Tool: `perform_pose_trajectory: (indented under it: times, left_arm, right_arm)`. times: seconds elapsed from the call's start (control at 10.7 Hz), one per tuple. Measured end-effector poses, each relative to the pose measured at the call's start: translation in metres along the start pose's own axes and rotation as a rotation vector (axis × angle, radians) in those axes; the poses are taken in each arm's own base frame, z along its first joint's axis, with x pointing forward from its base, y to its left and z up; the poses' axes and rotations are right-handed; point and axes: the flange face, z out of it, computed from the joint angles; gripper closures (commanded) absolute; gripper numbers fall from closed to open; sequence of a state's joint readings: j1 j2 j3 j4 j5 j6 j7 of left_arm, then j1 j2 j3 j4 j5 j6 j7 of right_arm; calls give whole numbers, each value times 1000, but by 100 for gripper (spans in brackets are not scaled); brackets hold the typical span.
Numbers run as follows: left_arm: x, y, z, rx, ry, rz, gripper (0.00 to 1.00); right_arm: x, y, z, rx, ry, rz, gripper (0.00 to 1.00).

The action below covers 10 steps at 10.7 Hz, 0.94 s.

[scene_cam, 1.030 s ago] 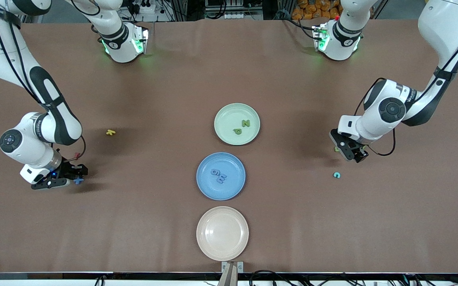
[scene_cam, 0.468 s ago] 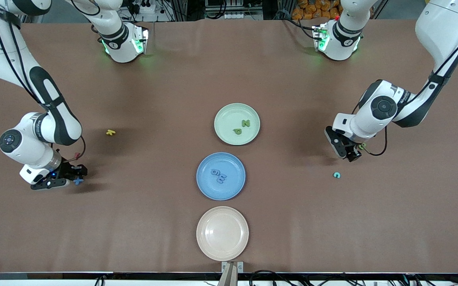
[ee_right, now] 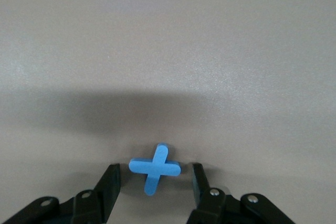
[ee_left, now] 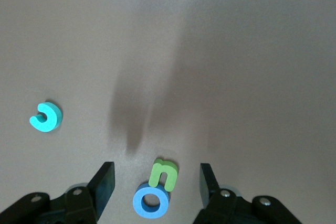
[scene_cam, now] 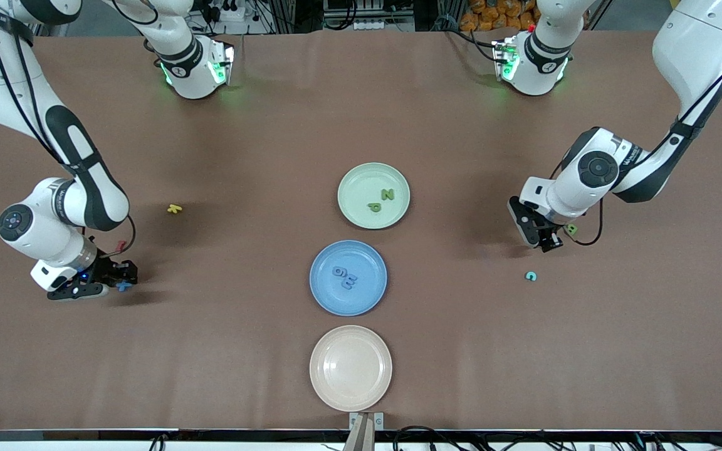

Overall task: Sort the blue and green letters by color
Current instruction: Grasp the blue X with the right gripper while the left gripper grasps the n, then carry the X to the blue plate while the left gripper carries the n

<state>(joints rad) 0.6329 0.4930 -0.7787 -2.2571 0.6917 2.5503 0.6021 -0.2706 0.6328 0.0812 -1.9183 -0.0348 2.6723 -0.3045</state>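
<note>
Front view: three plates run down the middle of the table. The green plate (scene_cam: 373,195), farthest from the camera, holds a green N (scene_cam: 388,195) and P (scene_cam: 374,206). The blue plate (scene_cam: 348,277) holds two blue letters (scene_cam: 344,277). The beige plate (scene_cam: 351,368), nearest, holds nothing. The right gripper (scene_cam: 116,279) is down at the table toward the right arm's end, with a blue X (scene_cam: 124,285) at its fingertips. A yellow letter (scene_cam: 174,208) lies farther from the camera than the X, and a small dark red piece (scene_cam: 121,245) shows beside the right wrist. The left gripper (scene_cam: 543,241) is low toward the left arm's end, with a green letter (scene_cam: 571,230) just beside it. A teal letter (scene_cam: 531,275) lies nearer the camera.

Left wrist view: the left gripper (ee_left: 156,182) stands partly open and holds nothing. Between its fingers (ee_left: 103,182) lie a blue O (ee_left: 151,201) and the green letter (ee_left: 164,173), touching each other. The green one lies farther out toward the fingertips; the O sits deeper in the gap. The teal letter (ee_left: 45,116) lies well apart. Closing here would likely catch both letters, so the fingers probably need to meet one piece alone.

Right wrist view: the right gripper (ee_right: 153,183) is partly open with nothing gripped. The X (ee_right: 155,168) lies flat on the table, centred in the gap, its arms set roughly square to the fingers (ee_right: 109,184). One arm tip almost reaches the other finger, though contact cannot be told. The X lies well apart from the blue plate, and the right arm is by far the nearer to it.
</note>
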Motion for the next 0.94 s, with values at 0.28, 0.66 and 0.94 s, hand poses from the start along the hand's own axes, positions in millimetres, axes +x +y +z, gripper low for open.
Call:
perform_pose_trajectory:
  times: [0.28,0.66,0.94]
  left_arm:
    - [-5,-1,2,9,-13,15,31]
    - [-10,4,10,-4,-15,16,36]
    - [-22,3,24,8,-7,35,38]
  right_arm:
    - [2,0,-1,-3,12,1,54]
    - [3,0,-2,-5,19,1,67]
    - [4,0,-2,-5,21,0,78]
